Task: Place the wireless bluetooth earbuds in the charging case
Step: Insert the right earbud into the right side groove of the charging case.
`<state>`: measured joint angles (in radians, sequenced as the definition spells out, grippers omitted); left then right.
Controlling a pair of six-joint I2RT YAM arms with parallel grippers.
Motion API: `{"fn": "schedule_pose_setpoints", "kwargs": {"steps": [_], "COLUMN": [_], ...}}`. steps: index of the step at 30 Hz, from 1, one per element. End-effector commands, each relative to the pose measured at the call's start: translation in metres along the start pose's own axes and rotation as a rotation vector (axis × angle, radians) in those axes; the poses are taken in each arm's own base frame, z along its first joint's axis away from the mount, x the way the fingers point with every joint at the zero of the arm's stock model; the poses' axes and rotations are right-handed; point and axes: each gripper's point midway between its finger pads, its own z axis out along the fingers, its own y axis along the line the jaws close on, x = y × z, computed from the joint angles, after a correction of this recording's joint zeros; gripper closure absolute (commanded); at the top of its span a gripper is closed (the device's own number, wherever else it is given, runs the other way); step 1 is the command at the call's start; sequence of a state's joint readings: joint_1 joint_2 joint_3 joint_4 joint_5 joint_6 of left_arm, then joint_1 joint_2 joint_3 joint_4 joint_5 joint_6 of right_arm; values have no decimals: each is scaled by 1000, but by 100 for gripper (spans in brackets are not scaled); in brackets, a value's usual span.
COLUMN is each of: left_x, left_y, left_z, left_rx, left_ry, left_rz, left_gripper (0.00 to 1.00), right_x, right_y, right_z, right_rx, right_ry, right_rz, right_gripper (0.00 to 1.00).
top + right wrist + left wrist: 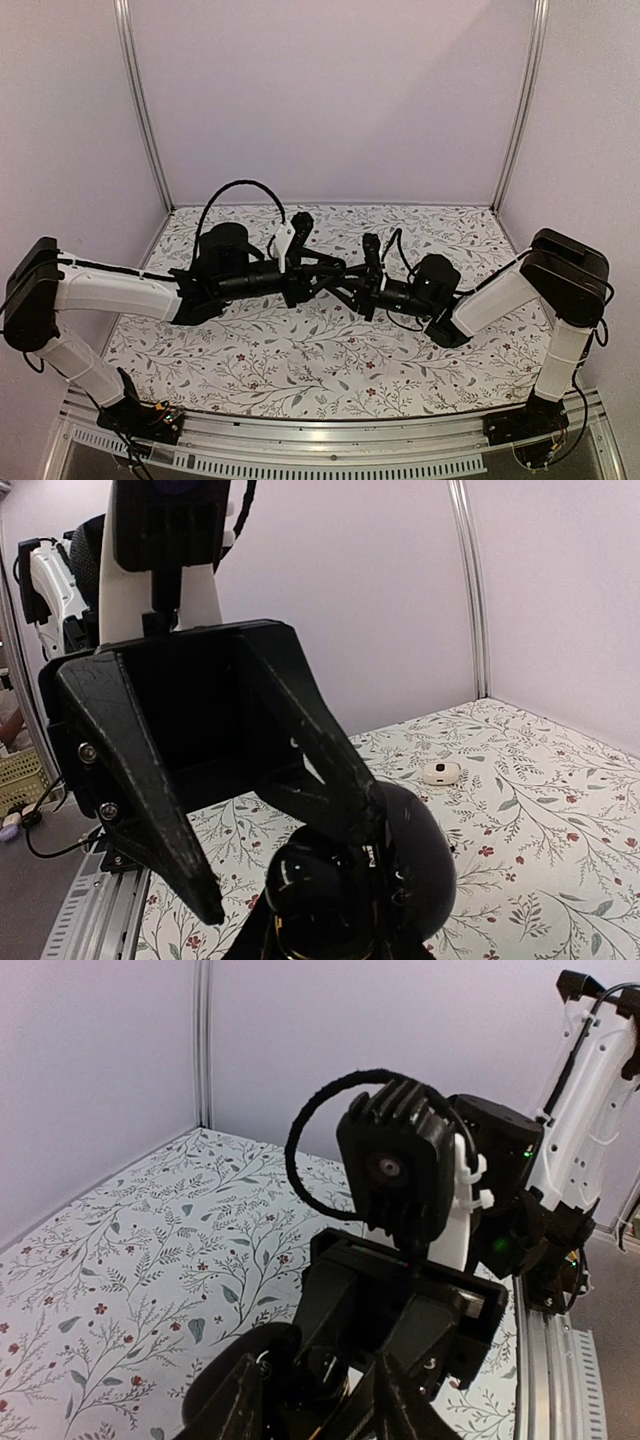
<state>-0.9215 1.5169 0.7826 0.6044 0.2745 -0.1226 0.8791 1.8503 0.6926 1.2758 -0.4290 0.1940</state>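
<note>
Both arms meet above the middle of the table. My right gripper (pixel 350 942) is shut on the charging case (pixel 330 890), a glossy black pebble with its lid (pixel 425 865) swung open to the right. My left gripper (pixel 288 872) reaches over the case, its two black fingers (pixel 135 810) standing apart, open, with nothing visible between them. In the left wrist view the case (pixel 335 1385) sits between the left gripper's (pixel 315 1358) tips. No black earbud can be told apart from the case's dark inside. From above, the left gripper (pixel 335 268) and right gripper (pixel 352 284) touch tip to tip.
A small white bean-shaped piece (pixel 441 772) with a dark dot lies on the floral table cover (pixel 300 350), near the back wall. Pale walls and metal corner posts (pixel 140 110) enclose the table. A slotted metal rail (pixel 300 450) runs along the near edge.
</note>
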Motion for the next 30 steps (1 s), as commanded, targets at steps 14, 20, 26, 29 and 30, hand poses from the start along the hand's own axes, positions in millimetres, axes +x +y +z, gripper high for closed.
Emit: {"fn": "schedule_pose_setpoints", "kwargs": {"steps": [14,20,26,29,30], "left_x": [-39,-26,-18,-16,-15], "left_y": [-2,-1,-2,2,4], "left_z": [-23,-14,-6,-2,-1], "left_rx": [-70,-59,-41,-57,-67], "left_ry": [-14,52,83,98,102], "left_rz": [58,63,52,45,43], "left_gripper": [58,48,44,45,46], "right_x": [-16,-16,-16,-16,-16], "right_y": [11,15,18,19,19], "right_z": [-4,-4,-5,-5,-5], "right_rx": [-30,-57,-70,-71,-73], "right_ry": [-41,-34,-29,-29,-28], "right_rz": [-4,-5,-9,-15,-15], "right_gripper": [100,100,100,100,100]}}
